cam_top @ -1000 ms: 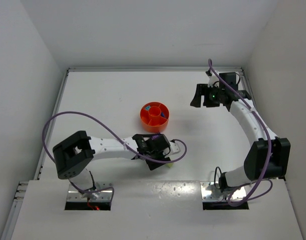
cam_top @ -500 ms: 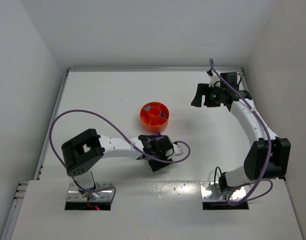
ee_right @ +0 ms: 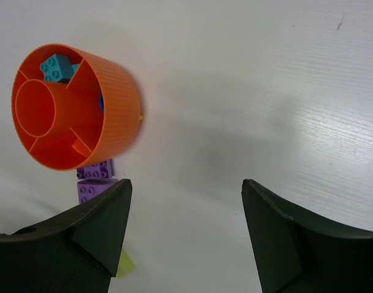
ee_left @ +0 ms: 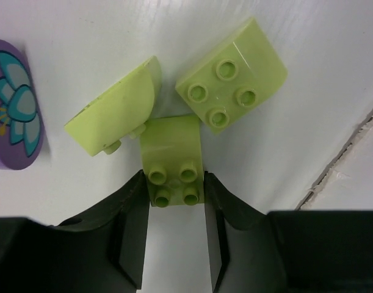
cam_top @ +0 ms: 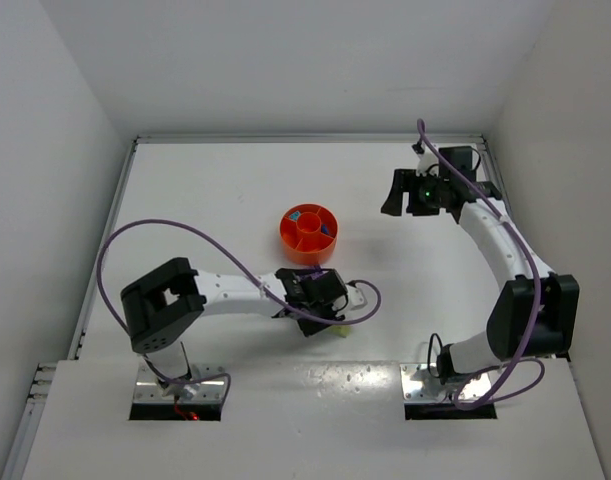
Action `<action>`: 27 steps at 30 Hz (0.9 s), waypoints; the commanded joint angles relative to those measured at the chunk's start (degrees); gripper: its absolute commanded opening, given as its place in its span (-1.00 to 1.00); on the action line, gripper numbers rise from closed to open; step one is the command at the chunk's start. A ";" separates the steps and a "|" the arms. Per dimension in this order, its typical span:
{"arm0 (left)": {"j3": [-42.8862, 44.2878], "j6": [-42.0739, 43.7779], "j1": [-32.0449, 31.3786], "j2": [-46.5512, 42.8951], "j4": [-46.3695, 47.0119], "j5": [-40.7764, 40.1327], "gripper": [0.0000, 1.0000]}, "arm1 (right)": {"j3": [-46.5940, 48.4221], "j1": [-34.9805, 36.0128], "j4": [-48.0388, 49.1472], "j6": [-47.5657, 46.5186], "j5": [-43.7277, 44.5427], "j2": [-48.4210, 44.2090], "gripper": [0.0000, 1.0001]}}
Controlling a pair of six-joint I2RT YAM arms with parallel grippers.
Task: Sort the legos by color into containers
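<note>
In the left wrist view three yellow-green legos lie together on the white table. My left gripper is shut on the nearest one, a finger pressed to each of its sides. Two curved yellow-green pieces touch its far end. From above, the left gripper sits just in front of the orange bowl. The bowl holds a teal lego in one section. My right gripper hangs open and empty, far right of the bowl.
A purple oval piece with a teal flower lies left of the yellow-green group. Two purple legos rest against the bowl's near side. The table's front seam runs close by on the right.
The left gripper's jaws have narrowed onto the yellow-green lego, and the left arm has shifted a little to the right. The right arm has not moved.
</note>
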 commanded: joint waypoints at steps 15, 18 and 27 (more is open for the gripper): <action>13.46 11.09 27.95 -24.24 -5.14 5.93 -0.65 | -0.72 2.02 1.82 -2.44 -8.15 2.58 0.43; 14.69 11.09 31.12 -21.43 -5.14 10.85 -0.65 | 0.87 2.03 0.68 -2.44 -8.16 3.20 0.43; 19.27 12.23 38.78 -12.81 -5.67 21.67 -0.62 | 1.04 3.08 0.06 -3.58 -7.63 3.20 0.43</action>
